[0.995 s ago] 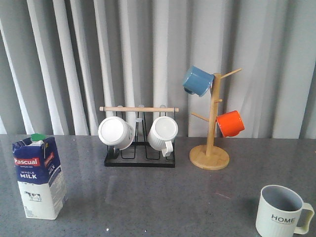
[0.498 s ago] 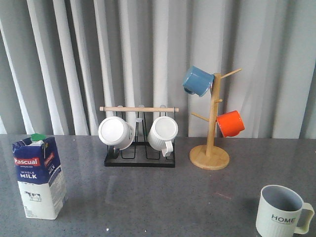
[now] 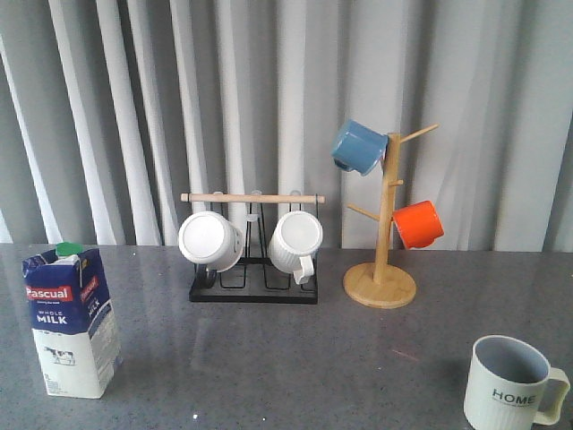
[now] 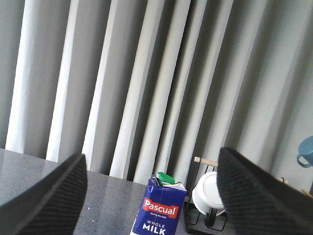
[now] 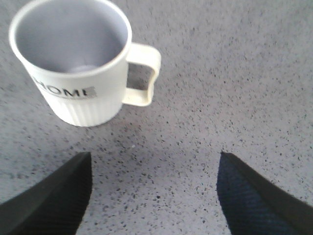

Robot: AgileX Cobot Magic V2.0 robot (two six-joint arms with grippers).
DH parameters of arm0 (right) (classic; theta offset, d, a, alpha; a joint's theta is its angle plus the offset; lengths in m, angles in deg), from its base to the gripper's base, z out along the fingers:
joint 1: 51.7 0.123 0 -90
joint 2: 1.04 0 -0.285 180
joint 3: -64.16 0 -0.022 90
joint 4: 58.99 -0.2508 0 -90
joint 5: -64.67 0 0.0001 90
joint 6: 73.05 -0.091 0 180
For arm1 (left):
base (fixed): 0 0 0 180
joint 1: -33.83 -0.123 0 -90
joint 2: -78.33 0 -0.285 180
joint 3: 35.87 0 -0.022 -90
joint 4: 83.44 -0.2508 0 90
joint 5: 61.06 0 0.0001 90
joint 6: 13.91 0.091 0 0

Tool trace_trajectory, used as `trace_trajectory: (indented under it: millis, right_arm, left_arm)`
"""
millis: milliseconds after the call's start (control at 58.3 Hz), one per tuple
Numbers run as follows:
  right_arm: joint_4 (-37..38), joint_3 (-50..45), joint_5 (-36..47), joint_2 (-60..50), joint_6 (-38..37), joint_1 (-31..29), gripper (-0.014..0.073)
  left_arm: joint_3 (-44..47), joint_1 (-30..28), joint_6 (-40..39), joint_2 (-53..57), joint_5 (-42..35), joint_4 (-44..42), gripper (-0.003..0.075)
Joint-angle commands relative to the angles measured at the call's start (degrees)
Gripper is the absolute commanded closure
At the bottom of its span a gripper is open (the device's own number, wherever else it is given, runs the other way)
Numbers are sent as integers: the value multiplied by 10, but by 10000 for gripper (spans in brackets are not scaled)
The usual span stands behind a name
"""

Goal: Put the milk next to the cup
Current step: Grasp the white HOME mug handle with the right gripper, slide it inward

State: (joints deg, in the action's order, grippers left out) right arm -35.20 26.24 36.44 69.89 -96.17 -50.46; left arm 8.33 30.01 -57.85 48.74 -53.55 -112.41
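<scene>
— Nothing has moved since a second ago, as far as the front view goes: the milk stands in the same spot on the grey speckled table, and the cup too.

— And the grippers?

— Neither shows from the front. On the wrist views, the left gripper has its fingers spread wide with nothing between them; the carton stands upright ahead of it, centred in the gap but apart from both fingers. The right gripper is just as wide and empty, with the "HOME" cup ahead of its fingers and toward one side, handle turned to the middle of the gap, not touching.

— So milk and cup?

— Well apart, at opposite ends of the table.

— What else is out there?

— Beyond the left gripper, past the carton, a black wire rack holds two white mugs under a wooden bar. Beside it stands a wooden mug tree with a blue mug and an orange mug. Pale pleated curtains close off the whole back.
</scene>
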Motion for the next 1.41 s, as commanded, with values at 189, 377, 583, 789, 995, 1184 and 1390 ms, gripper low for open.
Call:
trace_trajectory:
  millis: [189,377,583,789,995,1184,1390]
  right_arm:
    - [180,12,56,41,-148,-4,83]
    - [190,12,81,69,-178,-4,83]
    - [238,13,83,96,-214,-4,83]
    - [322,13,96,124,-287,-4,83]
    - [443,38,122,172,-404,-4,95]
    - [503,71,88,211,-432,-4,314]
    - [508,83,193,188,-455,-2,606]
  left_arm:
    - [-18,0,-1,-9,-33,-3,185]
    - [-18,0,-1,-9,-33,-2,185]
    - [-18,0,-1,-9,-33,-2,185]
    - [-18,0,-1,-9,-33,-2,185]
    - [-18,0,-1,-9,-32,-3,185]
    - [-18,0,-1,-9,-32,-4,185]
    - [-18,0,-1,-9,-32,-4,185]
